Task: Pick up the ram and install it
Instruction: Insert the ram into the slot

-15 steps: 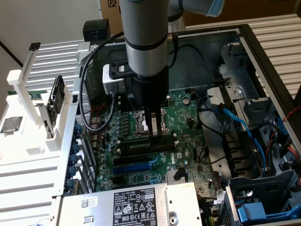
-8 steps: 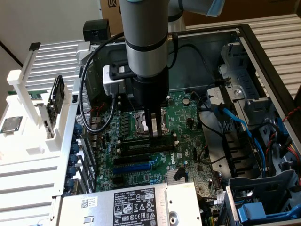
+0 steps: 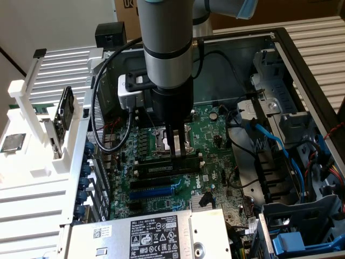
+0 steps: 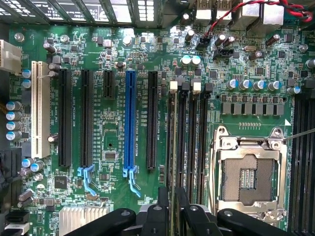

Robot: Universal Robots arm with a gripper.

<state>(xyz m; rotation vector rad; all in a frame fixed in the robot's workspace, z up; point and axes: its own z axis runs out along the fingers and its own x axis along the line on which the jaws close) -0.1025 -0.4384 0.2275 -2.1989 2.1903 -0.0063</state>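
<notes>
Wrist view: the gripper [image 4: 173, 209] hangs over the memory slots [image 4: 189, 137] beside the processor socket [image 4: 248, 172], fingers slightly spread astride the ram [image 4: 172, 142]. The ram stands edge-up in a slot.

A green motherboard [image 3: 210, 137] lies in an open computer case [image 3: 302, 65], with a metal CPU socket [image 4: 248, 178], a blue expansion slot [image 4: 130, 120] and a white slot [image 4: 40, 108] on it. Blue cables [image 3: 272, 140] run at the exterior view's right; a grey labelled box [image 3: 156, 237], perhaps the power supply, sits nearest the camera.
</notes>
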